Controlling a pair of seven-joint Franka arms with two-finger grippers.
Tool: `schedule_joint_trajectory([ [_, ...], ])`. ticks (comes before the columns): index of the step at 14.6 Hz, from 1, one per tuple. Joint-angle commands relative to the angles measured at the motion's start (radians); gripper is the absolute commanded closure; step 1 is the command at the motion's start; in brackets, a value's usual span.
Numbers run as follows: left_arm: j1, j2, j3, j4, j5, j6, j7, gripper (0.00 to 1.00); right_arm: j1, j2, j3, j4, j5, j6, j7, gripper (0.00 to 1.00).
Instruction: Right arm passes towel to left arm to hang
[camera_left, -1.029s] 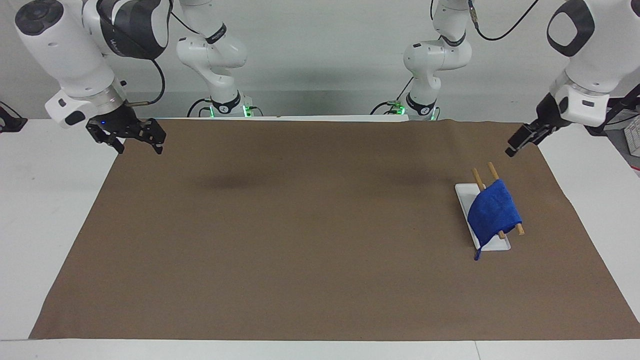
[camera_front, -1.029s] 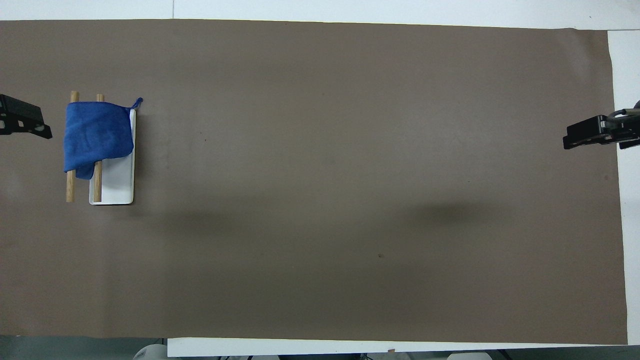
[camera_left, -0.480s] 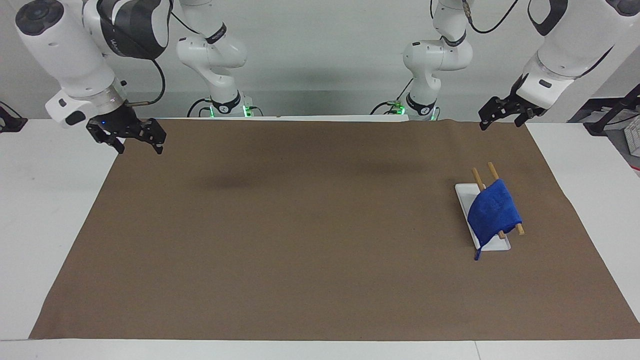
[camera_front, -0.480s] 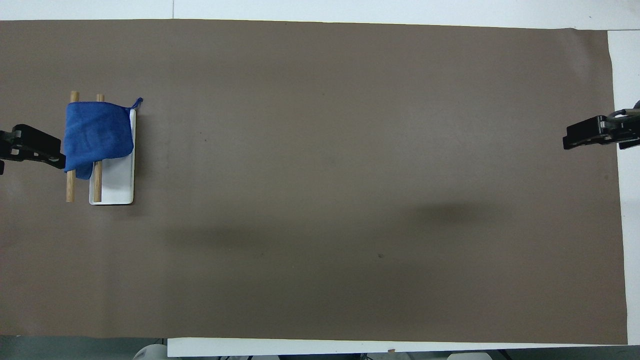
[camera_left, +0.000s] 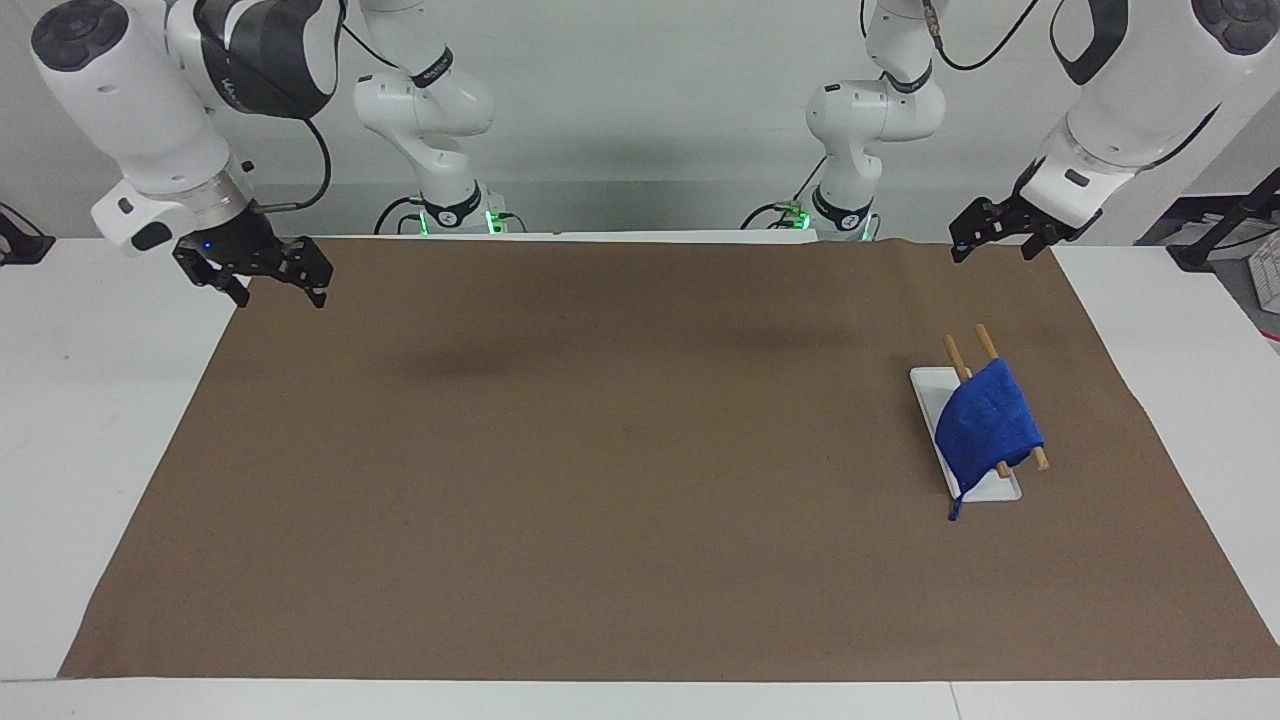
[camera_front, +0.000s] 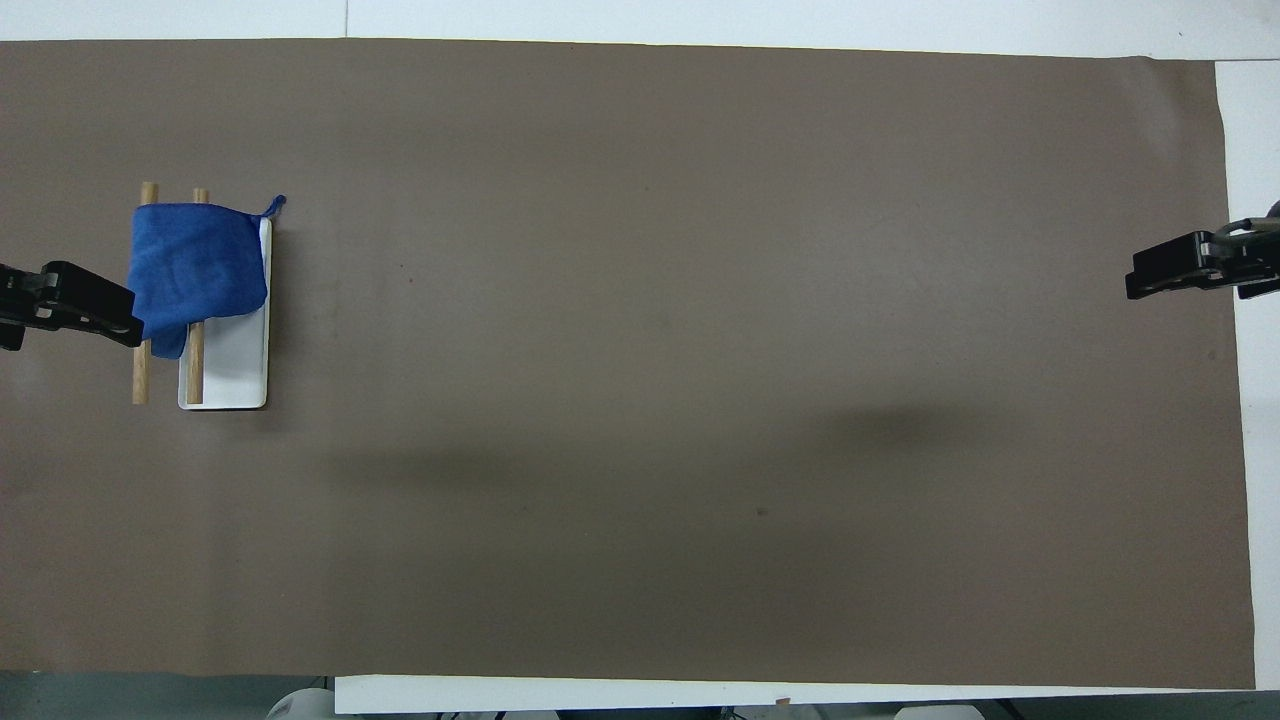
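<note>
Brown paper covers most of the white desk (camera_left: 90, 420), reaching from the robots' edge to the edge farthest from them, with bare white strips at both ends. Toward the left arm's end of the desk stands a small rack: a flat white tray (camera_left: 932, 392) carrying two wooden rods (camera_left: 955, 354) that run side by side along its length. The towel (camera_left: 988, 422), a bright royal-blue cloth, is draped over both rods, covering the part of them farther from the robots and spilling down onto the tray; its small corner loop (camera_left: 954, 509) hangs off the tray's end onto the paper. In the overhead view the towel (camera_front: 195, 265) hides roughly the upper half of the rods, whose bare ends poke out on both sides of it. The left claw (camera_left: 988, 235) hangs in the air over the paper at the left arm's end of the desk, clear of the rack and touching nothing; its fingers are spread apart and nothing is between them. From above the left claw (camera_front: 125, 320) appears to overlap the towel's edge, but the facing view shows it raised well clear. The right claw (camera_left: 270, 285) waits over the paper's side edge at the right arm's end, well apart from the towel, its fingers likewise splayed wide and holding nothing.
</note>
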Motion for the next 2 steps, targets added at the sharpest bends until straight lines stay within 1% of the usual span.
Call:
schedule_joint_trajectory([
  [1, 0.014, -0.012, -0.007, -0.007, -0.001, 0.03, 0.025, 0.0, -0.002, -0.01, -0.001, -0.004, 0.002, -0.013, -0.015, 0.0],
  [2, 0.014, -0.013, -0.005, -0.007, -0.002, 0.033, 0.016, 0.0, -0.002, -0.01, -0.001, -0.004, 0.002, -0.013, -0.015, 0.0],
])
